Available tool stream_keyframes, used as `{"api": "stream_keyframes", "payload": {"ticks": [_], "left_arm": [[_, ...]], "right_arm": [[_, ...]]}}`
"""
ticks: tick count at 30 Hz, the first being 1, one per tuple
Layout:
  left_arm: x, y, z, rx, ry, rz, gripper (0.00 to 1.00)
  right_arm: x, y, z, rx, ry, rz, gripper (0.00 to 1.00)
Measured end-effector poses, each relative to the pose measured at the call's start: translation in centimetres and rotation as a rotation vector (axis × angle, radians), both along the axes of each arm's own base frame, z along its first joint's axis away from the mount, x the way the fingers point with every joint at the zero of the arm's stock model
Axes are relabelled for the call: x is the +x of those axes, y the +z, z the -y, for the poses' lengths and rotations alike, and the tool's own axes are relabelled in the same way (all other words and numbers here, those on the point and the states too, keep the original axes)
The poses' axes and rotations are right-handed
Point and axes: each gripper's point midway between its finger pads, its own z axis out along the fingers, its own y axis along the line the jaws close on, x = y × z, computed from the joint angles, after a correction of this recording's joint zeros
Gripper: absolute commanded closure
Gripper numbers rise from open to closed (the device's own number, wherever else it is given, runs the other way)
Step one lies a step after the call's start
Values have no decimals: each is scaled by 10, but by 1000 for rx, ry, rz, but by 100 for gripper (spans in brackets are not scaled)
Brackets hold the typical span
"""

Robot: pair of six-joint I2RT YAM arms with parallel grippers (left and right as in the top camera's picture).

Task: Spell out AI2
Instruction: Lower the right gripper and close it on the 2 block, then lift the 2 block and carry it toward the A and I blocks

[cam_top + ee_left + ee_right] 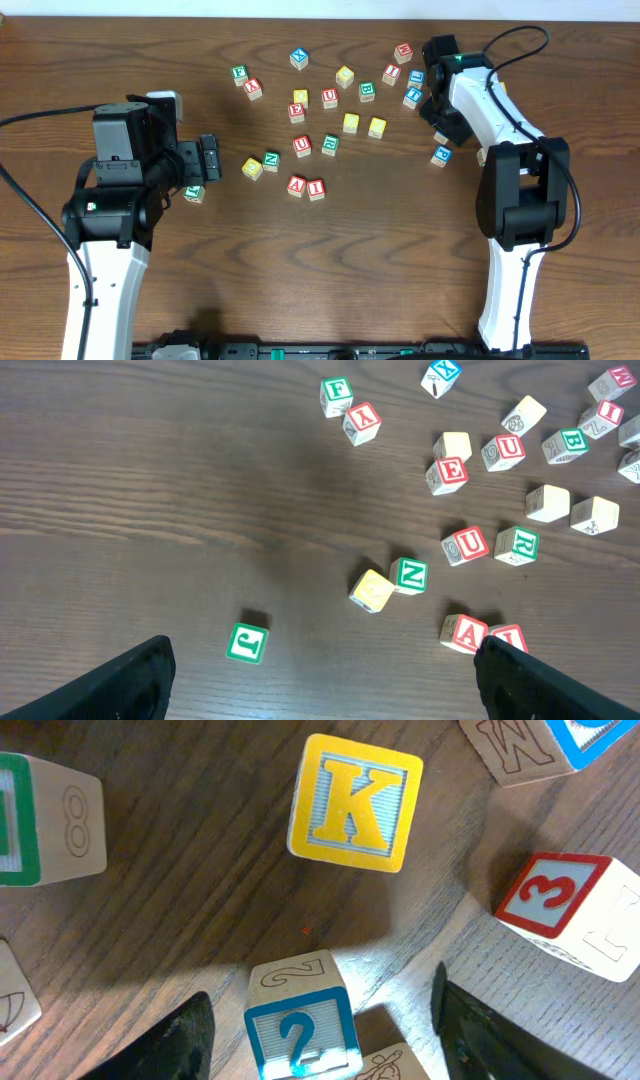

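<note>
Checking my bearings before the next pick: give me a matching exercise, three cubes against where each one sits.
Cubes:
1. A cube
2. blue 2 cube
3. yellow K cube

Places:
a. beyond the 2 cube in the right wrist view
b. beside the I cube
c. between the fingers of the right gripper

Pairs: 1-b; 2-c; 3-a
</note>
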Motion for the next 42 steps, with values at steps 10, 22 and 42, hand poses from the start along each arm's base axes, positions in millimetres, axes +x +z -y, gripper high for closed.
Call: {"api": "stream_keyframes", "payload": {"ticks": [10, 22, 42], "left_arm": [[0, 0, 0, 0, 0, 0, 6], [0, 0, 0, 0, 0, 0, 5], [0, 0, 0, 0, 0, 0, 6]], "right_arm": [[0, 0, 0, 1, 7, -1, 43], [3, -3, -7, -1, 22, 9, 43], [4, -4, -7, -2, 27, 9, 80]]}}
